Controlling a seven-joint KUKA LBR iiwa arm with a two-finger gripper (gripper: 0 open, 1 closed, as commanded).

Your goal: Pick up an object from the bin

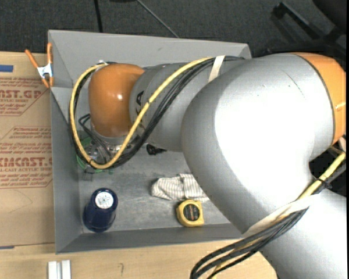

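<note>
Under the gripper: a small green thing point(80, 159) shows at the foot of the bin's left wall, about halfway along it. The wrist covers most of it, so its kind and shape cannot be told.
Gripper: the gripper point(95, 156) sits low in the left part of the bin, close to the left wall and directly over the green thing. Only bits of metal and wiring show below the wrist. Whether it is apart or together cannot be told, and no thing can be seen in its grasp.
Orange cover: the orange cover point(111, 97) caps the wrist just above the gripper, rounded and glossy.
Cables: the yellow and black cables point(75, 115) loop round the left side of the cover and run back along the arm.
Black thing: a small black thing point(155, 150) lies on the floor to the right of the gripper, at the arm's edge and partly hidden.
Bottle: a dark blue bottle point(100, 209) with a white cap stands in the near left corner, apart from the gripper.
Cloth: a crumpled white cloth point(173, 186) lies on the floor near the middle of the front wall, its right end under the arm.
Tape measure: a yellow tape measure point(190, 213) with a dark face lies just beside the cloth, by the front wall. Whether the two touch cannot be told.
Arm: the grey arm point(250, 144) comes in from the right and covers the bin's right half.
Bin: the grey bin point(61, 179) has sloping walls and a bare floor between the bottle and the cloth.
</note>
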